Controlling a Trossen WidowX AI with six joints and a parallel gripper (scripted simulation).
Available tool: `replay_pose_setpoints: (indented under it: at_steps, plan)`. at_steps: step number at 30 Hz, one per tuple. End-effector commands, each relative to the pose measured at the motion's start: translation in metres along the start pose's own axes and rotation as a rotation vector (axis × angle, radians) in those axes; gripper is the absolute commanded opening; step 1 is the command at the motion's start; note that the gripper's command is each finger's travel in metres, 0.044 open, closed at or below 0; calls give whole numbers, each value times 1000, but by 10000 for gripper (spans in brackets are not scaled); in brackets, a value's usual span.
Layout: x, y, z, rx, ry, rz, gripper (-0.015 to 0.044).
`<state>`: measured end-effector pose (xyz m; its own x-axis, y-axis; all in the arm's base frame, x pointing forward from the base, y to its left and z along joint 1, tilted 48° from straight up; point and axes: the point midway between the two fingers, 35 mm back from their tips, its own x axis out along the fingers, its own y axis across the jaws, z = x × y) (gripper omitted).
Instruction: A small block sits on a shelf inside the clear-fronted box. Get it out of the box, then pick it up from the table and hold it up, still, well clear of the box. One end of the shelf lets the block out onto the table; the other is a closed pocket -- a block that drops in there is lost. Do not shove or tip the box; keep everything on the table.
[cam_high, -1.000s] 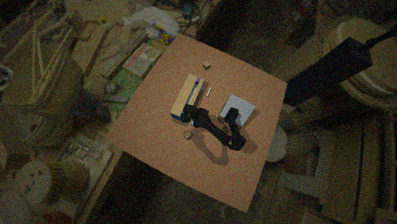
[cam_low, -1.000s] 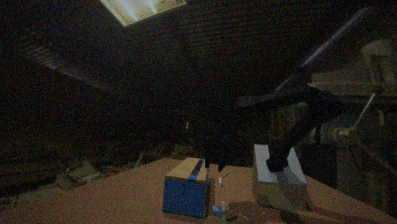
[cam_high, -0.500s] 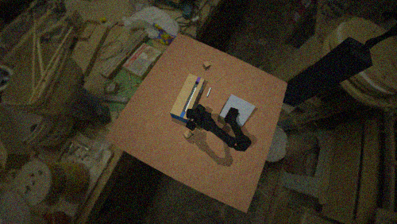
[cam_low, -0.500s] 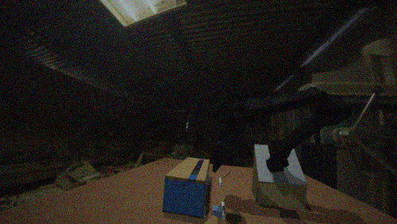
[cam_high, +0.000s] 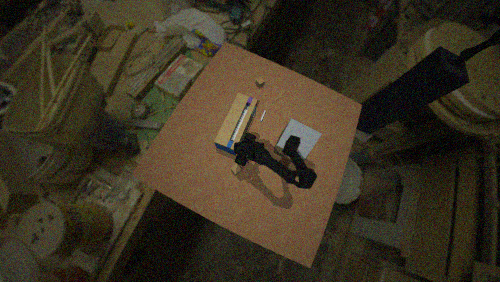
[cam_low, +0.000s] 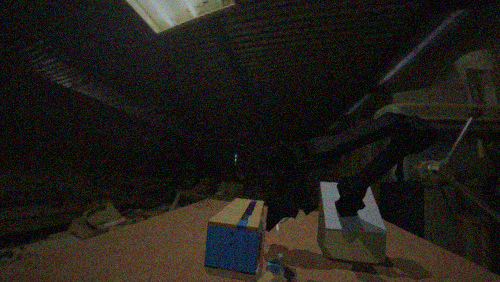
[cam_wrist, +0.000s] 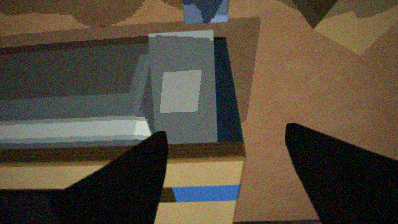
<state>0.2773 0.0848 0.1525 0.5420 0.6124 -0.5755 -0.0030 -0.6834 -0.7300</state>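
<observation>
The box (cam_high: 230, 125) (cam_low: 232, 250) (cam_wrist: 210, 172) stands upright, with a blue marker on its near end and a purple marker (cam_high: 249, 101) at its far end. In the wrist view a grey panel with a pale square (cam_wrist: 181, 91) shows inside its near end. A small light-blue block (cam_low: 272, 266) (cam_wrist: 192, 15) lies on the table outside the box, off its clear front near the blue-marked end. It is cut by the top edge of the wrist view. My gripper (cam_wrist: 225, 135) (cam_low: 287, 217) is open and empty, above the box's blue-marked end; one fingertip overlaps the box in the wrist view.
A wooden block (cam_high: 236, 170) (cam_wrist: 350, 35) lies past the blue-marked end; another wooden block (cam_high: 259, 83) lies beyond the far end. A thin white strip (cam_high: 263, 116) lies off the clear front. The arm stands on a white-topped pedestal (cam_high: 310, 135) (cam_low: 327, 200).
</observation>
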Motion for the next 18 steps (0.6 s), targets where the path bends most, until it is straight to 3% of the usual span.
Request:
replay_pose_setpoints:
  at_steps: [1, 18]
  plan:
    - [46, 2, 29, 18, -8, 1, 285]
    - [63, 2, 37, 20, -6, -2, 285]
